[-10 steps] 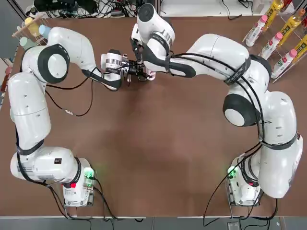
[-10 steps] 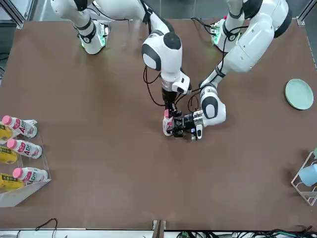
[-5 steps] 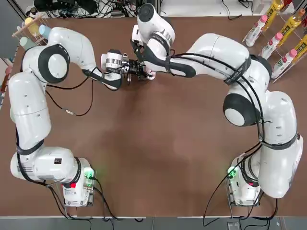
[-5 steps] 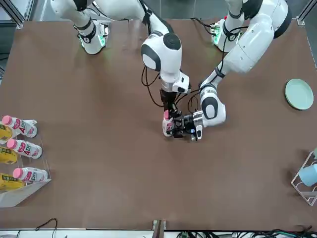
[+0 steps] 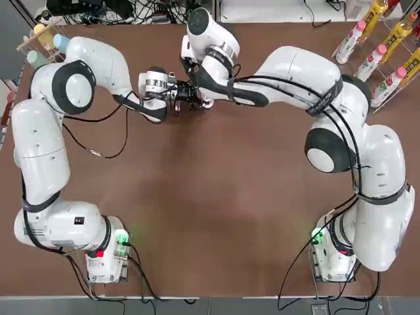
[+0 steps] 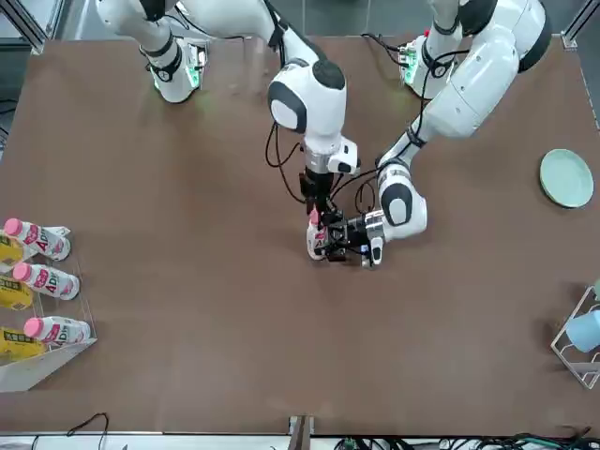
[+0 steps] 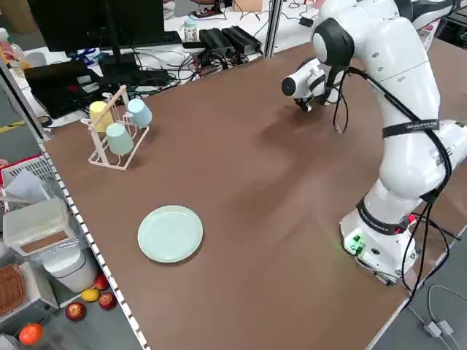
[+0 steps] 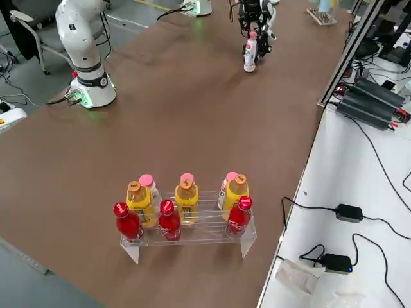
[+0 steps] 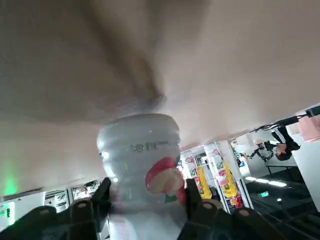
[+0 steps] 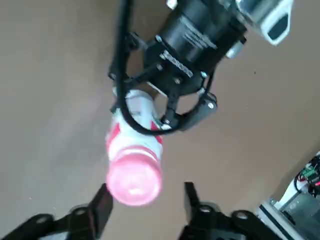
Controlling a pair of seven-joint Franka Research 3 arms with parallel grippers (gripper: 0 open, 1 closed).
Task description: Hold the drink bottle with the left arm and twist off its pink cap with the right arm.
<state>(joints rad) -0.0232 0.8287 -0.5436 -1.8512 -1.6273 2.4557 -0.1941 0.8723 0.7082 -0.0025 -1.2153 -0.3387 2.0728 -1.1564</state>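
Drink bottle (image 6: 317, 242) as landmark: it stands upright on the brown worktop (image 5: 216, 197), toward the far edge from the arms' bases and roughly midway across. Its white body carries a red-lettered label, and the pink cap (image 10: 134, 178) sits on its neck.

Left gripper (image 6: 339, 236) reaches the bottle level from the side, its black fingers (image 9: 197, 205) pinching the lower body, as the left wrist view shows with the bottle filling the space between them. The left arm (image 5: 79, 85) bends in from its base to get there.

Right gripper (image 10: 145, 202) hangs directly above the bottle, pointing down at the cap. Its fingers (image 10: 102, 205) are spread, one to each side of the cap, with a visible gap on at least one side; whether the other finger touches the cap cannot be told. The right arm (image 5: 308, 85) arches over from the other side of the bottle.

Well apart from the bottle, at one corner of the worktop, a clear rack (image 8: 186, 234) holds red, yellow and white bottles. On the opposite side lie a pale green plate (image 7: 171, 233) and a wire stand of cups (image 7: 115, 131).
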